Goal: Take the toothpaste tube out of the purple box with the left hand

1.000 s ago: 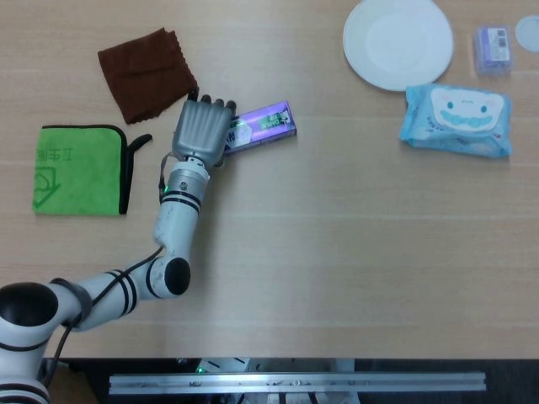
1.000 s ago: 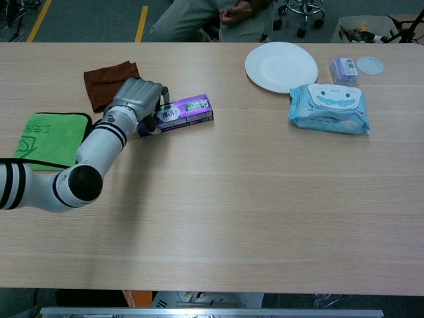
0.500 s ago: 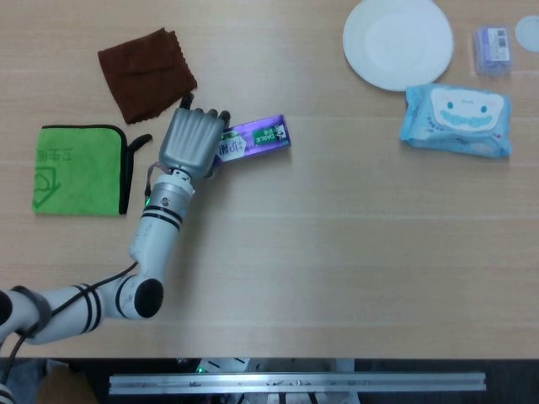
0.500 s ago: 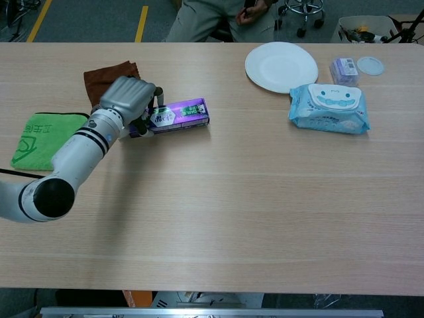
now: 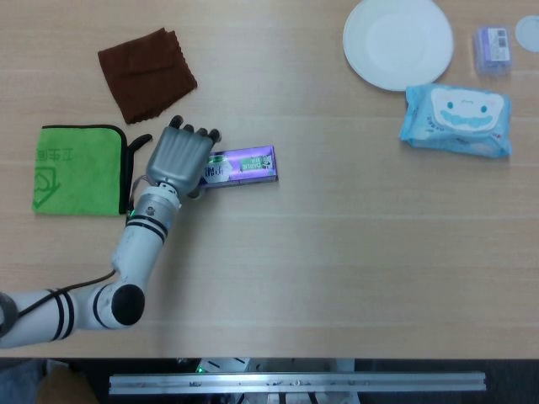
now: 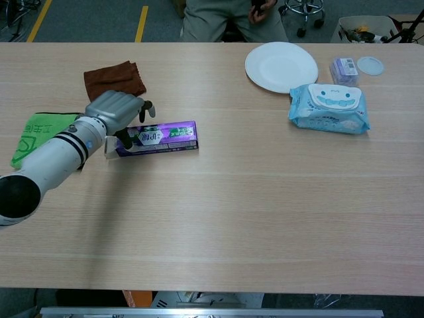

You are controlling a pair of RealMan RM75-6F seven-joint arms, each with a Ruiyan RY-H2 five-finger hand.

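Note:
The purple box [image 5: 244,166] lies flat on the table, left of centre, its long side running left to right. My left hand [image 5: 177,158] covers its left end and grips it, fingers curled over the top. In the chest view the same hand [image 6: 112,112] holds the left end of the purple box [image 6: 162,137]. No toothpaste tube shows outside the box; whatever is inside is hidden. The right hand appears in neither view.
A brown cloth [image 5: 147,71] and a green cloth [image 5: 77,168] lie left of the hand. At the far right are a white plate [image 5: 397,42], a blue wipes pack [image 5: 457,119] and a small purple container [image 5: 492,49]. A person [image 6: 232,13] sits beyond the table.
My left hand has drawn back toward the near left, pulling the purple box along. The box has turned from tilted to lying level.

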